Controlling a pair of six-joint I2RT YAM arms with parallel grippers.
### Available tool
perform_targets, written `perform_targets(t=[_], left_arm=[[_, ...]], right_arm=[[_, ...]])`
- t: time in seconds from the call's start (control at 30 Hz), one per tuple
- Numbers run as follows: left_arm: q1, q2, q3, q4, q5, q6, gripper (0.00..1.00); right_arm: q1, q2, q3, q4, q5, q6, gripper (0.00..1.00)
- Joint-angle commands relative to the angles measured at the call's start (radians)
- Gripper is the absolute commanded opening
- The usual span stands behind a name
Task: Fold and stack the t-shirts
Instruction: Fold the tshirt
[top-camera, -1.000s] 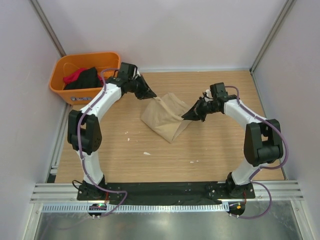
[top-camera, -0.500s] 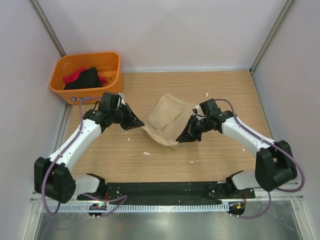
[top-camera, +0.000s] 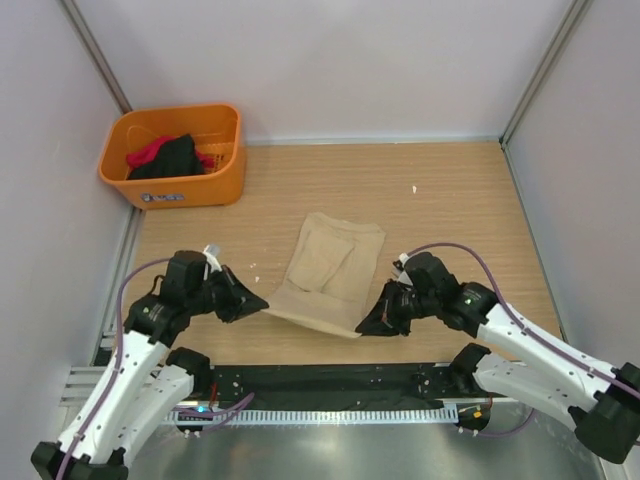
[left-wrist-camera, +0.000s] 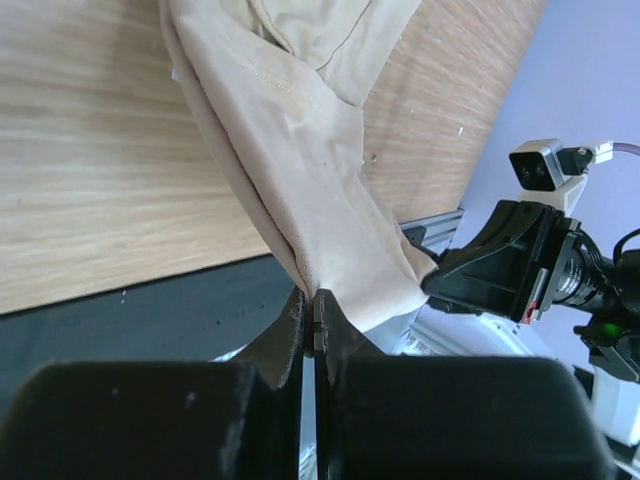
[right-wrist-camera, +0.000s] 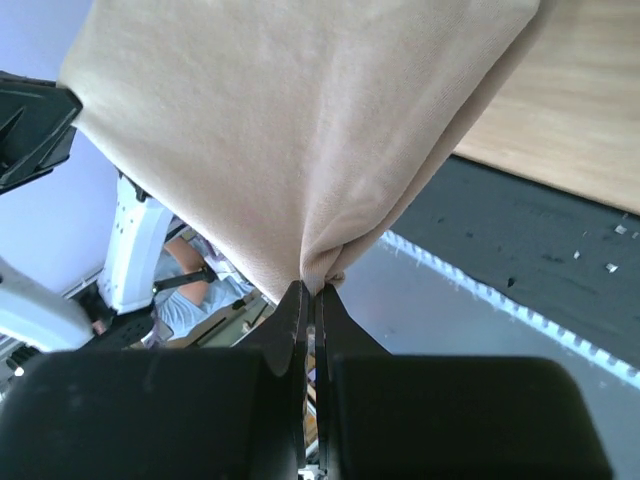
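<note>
While the left pincer (top-camera: 262, 300) and the right pincer (top-camera: 364, 326) each clamp a near corner, the tan t-shirt (top-camera: 328, 268) stretches between them.
It sits at lower centre of the overhead frame, its far part flat on the table (top-camera: 450, 200). A black t-shirt (top-camera: 176, 158) and a red t-shirt (top-camera: 147, 152) lie in the orange basket (top-camera: 170, 113) at upper left.

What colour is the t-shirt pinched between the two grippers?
The t-shirt is plain tan-beige, no pattern; shows best in the right wrist view.
</note>
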Motion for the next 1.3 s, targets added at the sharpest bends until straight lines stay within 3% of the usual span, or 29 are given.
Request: perform_targets(t=[0.0,0.27,0.47,0.6,0.77,0.97,1.07,1.2,1.27], left_arm=[[0.0,-0.123,-0.022,-0.11,0.019,-0.03,0.0],[0.0,-0.278,-0.013,-0.207,0.048,-0.055,0.0],[0.0,-0.173,0.075,-0.146,0.032,-0.032,0.0],[0.0,0.009,0.185,-0.056,0.017,0.012,0.0],[0.0,0.246,0.31,0.053,-0.001,0.04,0.0],[0.0,0.637,0.526,0.21,0.042,0.095,0.0],[-0.001,0.865,0.687,0.242,0.048,0.141,0.0],[0.011,1.152,0.89,0.227,0.06,0.195,0.0],[0.019,1.307,0.976,0.219,0.077,0.216,0.0]], right_arm=[[0.084,-0.114,-0.036,-0.001,0.111,0.164,0.01],[0.325,-0.185,-0.041,-0.006,0.26,0.299,0.01],[0.313,-0.214,-0.051,0.051,0.253,0.34,0.01],[0.206,-0.206,-0.071,0.125,0.153,0.331,0.01],[-0.127,-0.079,0.007,0.102,-0.091,0.172,0.01],[-0.45,0.24,0.204,-0.1,-0.292,-0.225,0.01],[-0.561,0.437,0.235,-0.082,-0.321,-0.313,0.01],[-0.607,0.662,0.32,0.025,-0.313,-0.344,0.01],[-0.617,0.778,0.367,-0.005,-0.289,-0.42,0.01]])
